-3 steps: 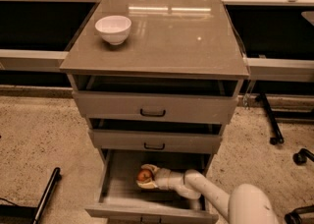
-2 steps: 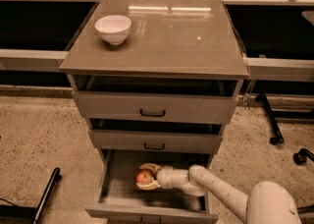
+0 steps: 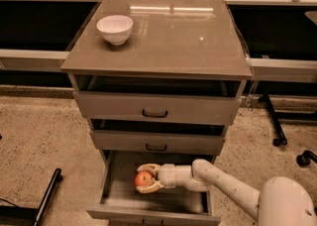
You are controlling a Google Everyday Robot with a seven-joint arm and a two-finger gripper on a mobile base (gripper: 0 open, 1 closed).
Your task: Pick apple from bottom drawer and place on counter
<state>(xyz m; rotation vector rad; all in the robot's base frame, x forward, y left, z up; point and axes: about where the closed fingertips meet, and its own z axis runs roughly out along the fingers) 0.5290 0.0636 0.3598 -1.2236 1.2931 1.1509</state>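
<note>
The apple [image 3: 143,179] is small, red-orange with a yellowish patch. It sits between the two pale fingers of my gripper [image 3: 147,178], inside the open bottom drawer [image 3: 115,190], a little above its grey floor. The fingers close around the apple from above and below. My white arm reaches in from the lower right. The counter [image 3: 173,36] is the glossy grey-brown top of the cabinet, above the drawers.
A white bowl [image 3: 115,28] stands at the counter's back left. Two wider drawers with dark handles [image 3: 155,114] stand slightly open above the bottom one. A dark bar [image 3: 47,197] lies on the floor at left; chair wheels [image 3: 303,159] at right.
The gripper with the apple has shifted slightly left and up inside the drawer, and the arm's white base has moved right.
</note>
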